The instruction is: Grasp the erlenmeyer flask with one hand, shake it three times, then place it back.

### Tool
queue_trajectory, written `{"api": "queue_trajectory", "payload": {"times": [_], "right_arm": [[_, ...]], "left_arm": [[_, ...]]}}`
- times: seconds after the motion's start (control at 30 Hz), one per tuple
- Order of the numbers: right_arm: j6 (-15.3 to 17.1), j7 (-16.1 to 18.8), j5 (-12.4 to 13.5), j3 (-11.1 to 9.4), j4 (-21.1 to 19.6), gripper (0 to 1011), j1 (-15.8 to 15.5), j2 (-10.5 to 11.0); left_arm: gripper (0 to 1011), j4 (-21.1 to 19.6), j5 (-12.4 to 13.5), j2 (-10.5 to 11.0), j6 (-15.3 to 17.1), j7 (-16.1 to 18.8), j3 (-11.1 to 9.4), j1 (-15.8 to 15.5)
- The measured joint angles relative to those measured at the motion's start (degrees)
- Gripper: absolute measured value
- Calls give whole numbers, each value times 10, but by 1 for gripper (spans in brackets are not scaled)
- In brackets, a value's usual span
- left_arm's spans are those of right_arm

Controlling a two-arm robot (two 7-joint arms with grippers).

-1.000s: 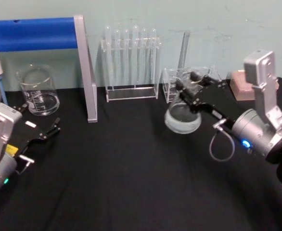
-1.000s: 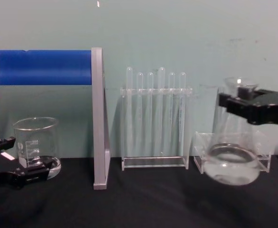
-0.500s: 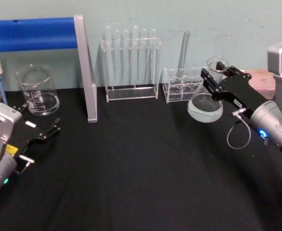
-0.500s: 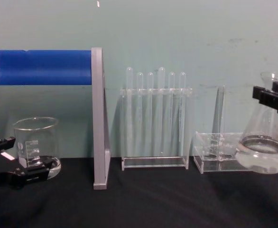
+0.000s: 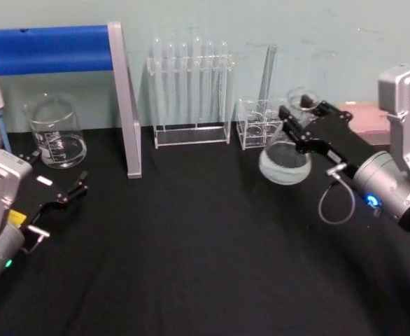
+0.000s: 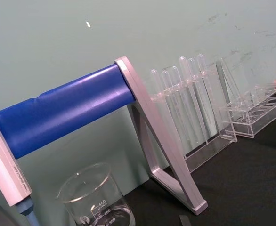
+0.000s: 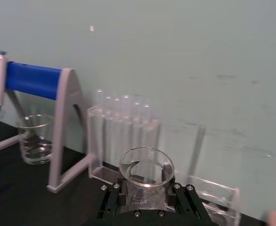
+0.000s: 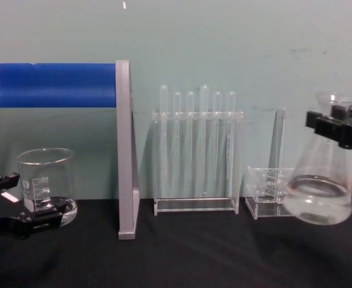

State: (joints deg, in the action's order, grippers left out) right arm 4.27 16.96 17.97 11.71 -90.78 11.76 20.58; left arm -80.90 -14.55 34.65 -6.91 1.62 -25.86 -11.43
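Erlenmeyer flask (image 5: 285, 161): clear glass, a little clear liquid in the wide base. Located toward 2 o'clock of the black table (image 5: 191, 266), just in front of the low clear rack (image 5: 259, 126), slightly tilted, base seemingly lifted off the surface. Right gripper (image 5: 297, 126): jaws clenched on the flask's neck, just under the flared rim. Left gripper (image 5: 54, 175): at 9 o'clock of the table, jaws spread, gripping nothing; beaker (image 5: 54, 133) near, at its 12 o'clock.
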Motion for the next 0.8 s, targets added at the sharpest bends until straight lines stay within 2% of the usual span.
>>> {"api": "queue_trajectory", "payload": {"times": [0.37,0.57,0.8], "right_arm": [[4,32,8,40,-34,453,-12,-2],[5,53,13,73,-59,453,-23,5],[5,66,19,96,-80,453,-32,15]], "left_arm": [[1001,0,0,0,0,0,0,0],[1001,0,0,0,0,0,0,0],[1001,0,0,0,0,0,0,0]]}}
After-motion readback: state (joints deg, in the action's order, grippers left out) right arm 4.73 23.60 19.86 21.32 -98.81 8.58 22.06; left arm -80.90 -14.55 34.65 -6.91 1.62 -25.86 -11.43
